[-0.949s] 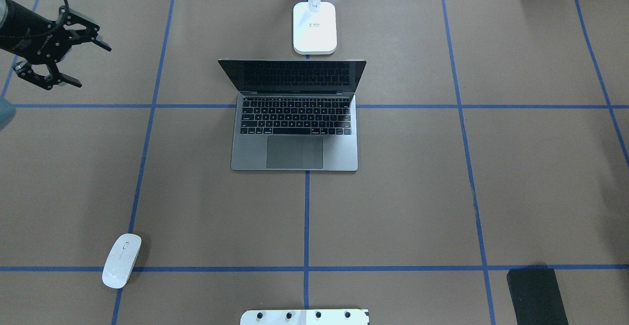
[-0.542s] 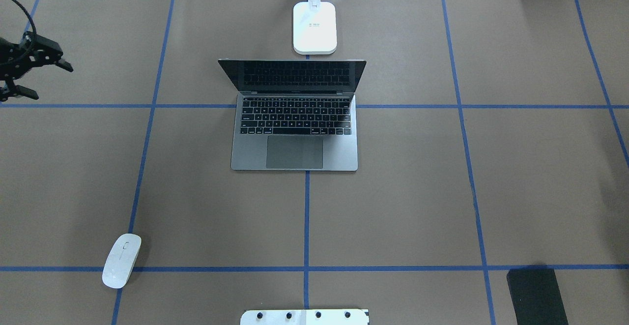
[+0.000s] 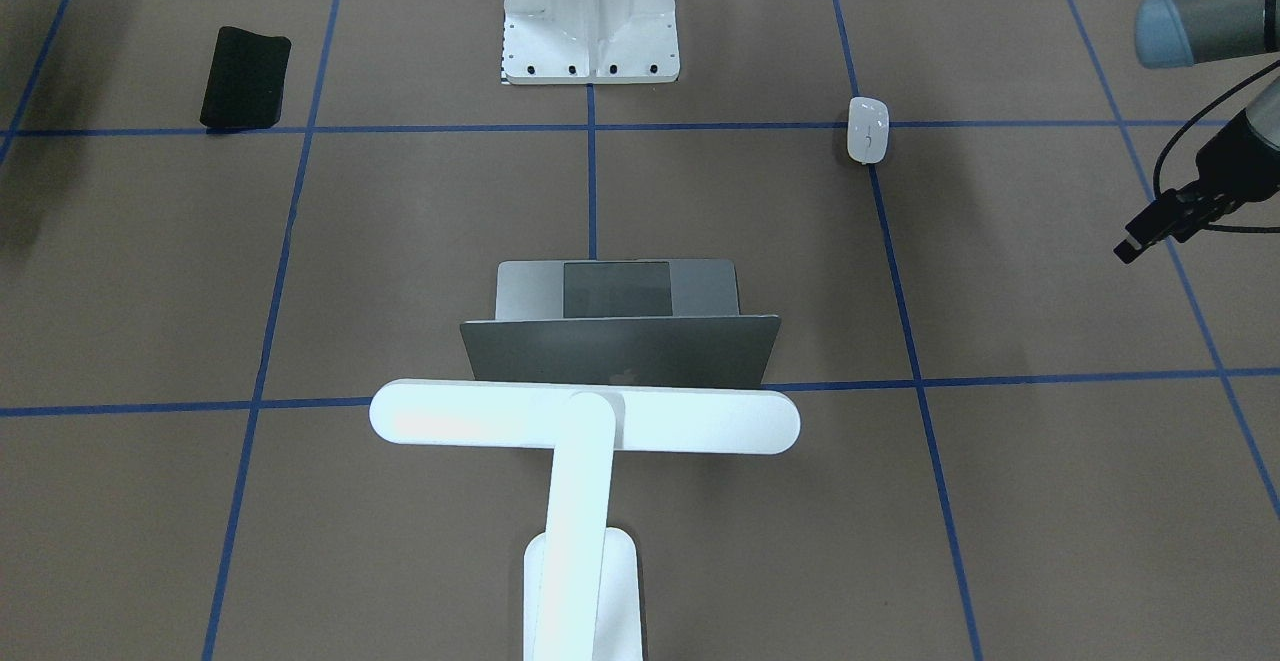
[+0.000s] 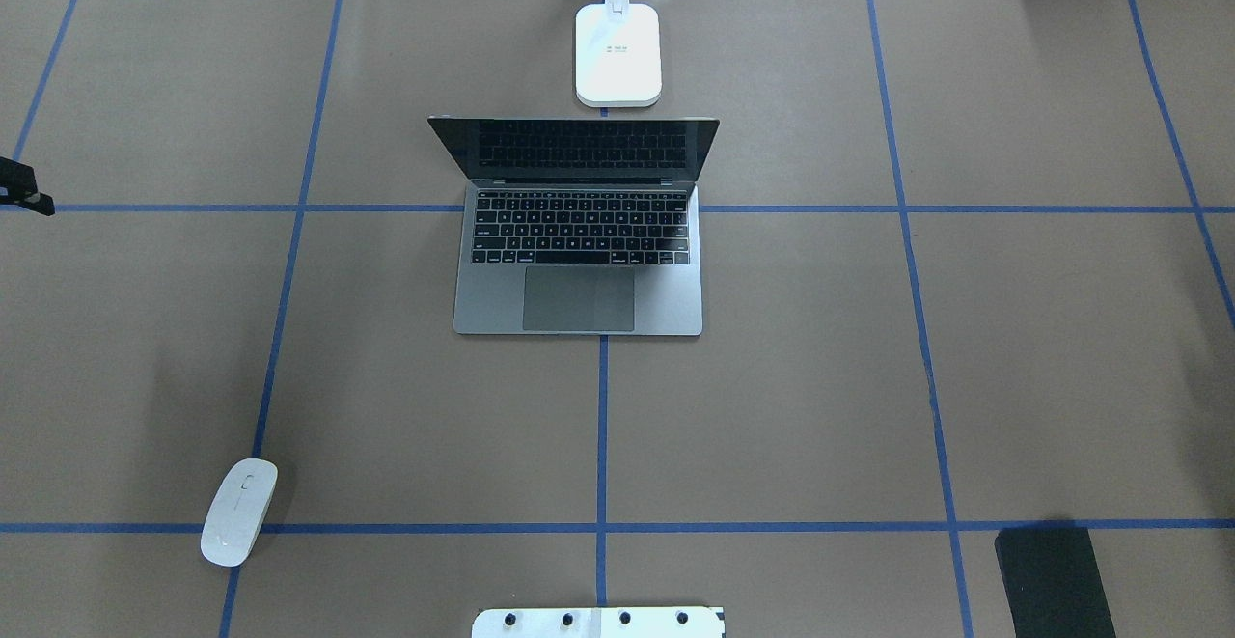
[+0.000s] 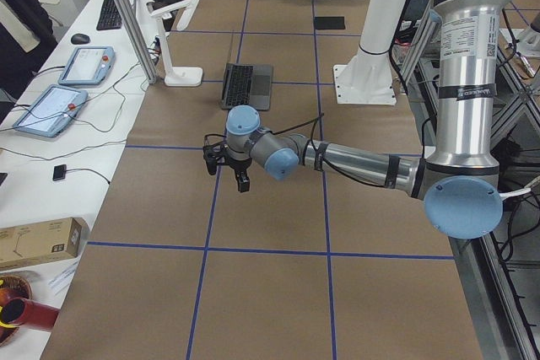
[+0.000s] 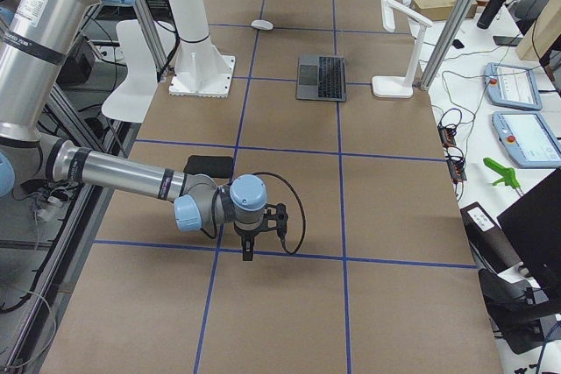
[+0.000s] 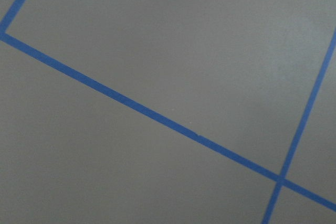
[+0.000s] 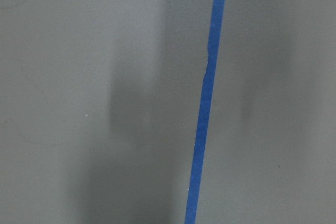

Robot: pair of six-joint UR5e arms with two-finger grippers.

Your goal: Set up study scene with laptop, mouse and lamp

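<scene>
The grey laptop (image 4: 577,233) stands open at the table's middle, and its lid (image 3: 620,351) faces the front camera. The white lamp stands right behind it, with its base (image 4: 618,54) at the far edge and its bar (image 3: 585,416) over the lid. The white mouse (image 4: 238,511) lies alone near the front left. My left gripper (image 3: 1140,239) hovers far left of the laptop, open and empty; only one fingertip (image 4: 24,192) shows overhead. My right gripper (image 6: 250,247) hovers far right over bare table; it is open.
A white bolted bracket (image 4: 598,622) sits at the near edge's middle. A black flat object (image 4: 1052,580) lies at the front right. Blue tape lines cross the brown table cover. Tablets and cables lie on a side bench (image 6: 513,102) beyond the lamp.
My left gripper has drawn back to the left and almost left the overhead view. The laptop, mouse and lamp have not moved.
</scene>
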